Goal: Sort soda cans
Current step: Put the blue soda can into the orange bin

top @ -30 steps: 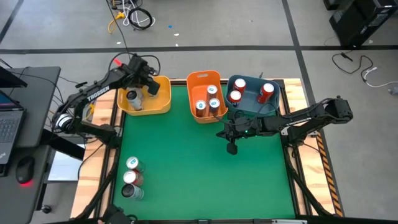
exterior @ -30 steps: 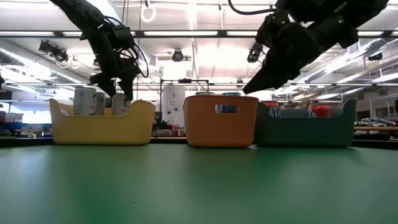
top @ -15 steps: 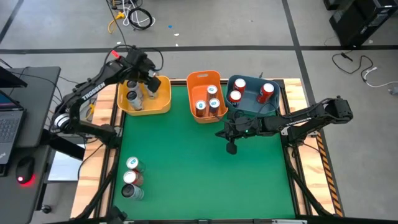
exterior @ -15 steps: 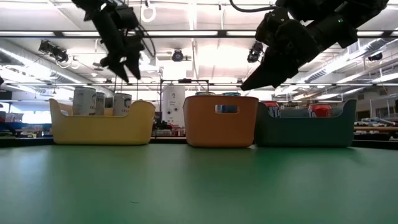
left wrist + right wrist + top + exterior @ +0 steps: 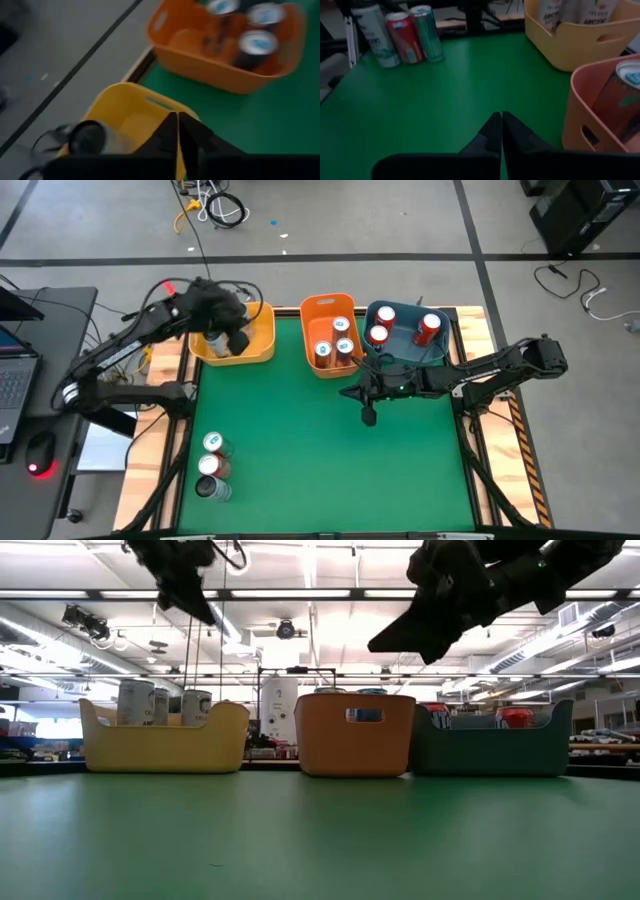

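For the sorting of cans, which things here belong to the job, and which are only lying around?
Belong to the job:
- three loose cans on the green mat
- yellow bin, orange bin and blue bin, each holding cans
- left gripper, shut over the yellow bin
- right gripper, shut over the mat

Lying around:
- laptop and mouse
- cables on the floor

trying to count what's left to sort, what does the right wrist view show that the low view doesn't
Only the right wrist view shows three loose cans standing in a row at the mat's far edge, plus the shut right gripper from behind. Only the low view shows the blue bin, red cans inside it, and the left gripper raised above. Both show the yellow bin and orange bin.
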Controlling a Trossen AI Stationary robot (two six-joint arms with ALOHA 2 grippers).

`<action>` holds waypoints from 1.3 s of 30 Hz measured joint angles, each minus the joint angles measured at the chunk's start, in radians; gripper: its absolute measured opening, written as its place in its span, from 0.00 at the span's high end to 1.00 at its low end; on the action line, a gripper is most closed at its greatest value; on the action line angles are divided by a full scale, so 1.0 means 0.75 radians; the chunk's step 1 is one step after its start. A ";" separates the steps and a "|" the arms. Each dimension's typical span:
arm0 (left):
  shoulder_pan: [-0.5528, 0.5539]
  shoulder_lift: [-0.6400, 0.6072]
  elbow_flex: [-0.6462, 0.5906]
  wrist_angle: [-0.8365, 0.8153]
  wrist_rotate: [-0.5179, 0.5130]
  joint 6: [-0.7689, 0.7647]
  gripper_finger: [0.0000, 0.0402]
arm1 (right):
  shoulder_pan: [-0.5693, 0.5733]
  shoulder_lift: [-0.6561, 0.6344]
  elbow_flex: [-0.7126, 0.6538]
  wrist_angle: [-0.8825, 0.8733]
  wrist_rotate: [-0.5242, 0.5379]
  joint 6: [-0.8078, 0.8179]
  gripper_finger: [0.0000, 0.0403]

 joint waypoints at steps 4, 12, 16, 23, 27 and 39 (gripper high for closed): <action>-0.086 -0.148 -0.074 0.009 0.104 -0.049 0.98 | 0.000 0.000 0.000 0.059 -0.020 -0.004 0.99; -0.413 -0.305 -0.174 0.023 0.143 -0.178 0.99 | 0.000 0.167 0.076 0.283 -0.161 -0.081 0.98; -0.593 -0.308 -0.225 0.082 0.218 -0.173 1.00 | 0.000 0.313 0.181 0.277 -0.172 -0.094 0.98; -0.731 -0.248 -0.328 0.310 0.401 -0.277 0.96 | 0.000 0.460 0.311 0.253 -0.241 -0.116 0.97; -0.801 -0.164 -0.257 0.143 0.363 -0.290 0.95 | 0.000 0.474 0.327 0.246 -0.243 -0.121 0.97; -1.081 0.124 0.063 -0.386 0.296 -0.747 0.80 | 0.000 0.474 0.327 0.228 -0.246 -0.171 0.96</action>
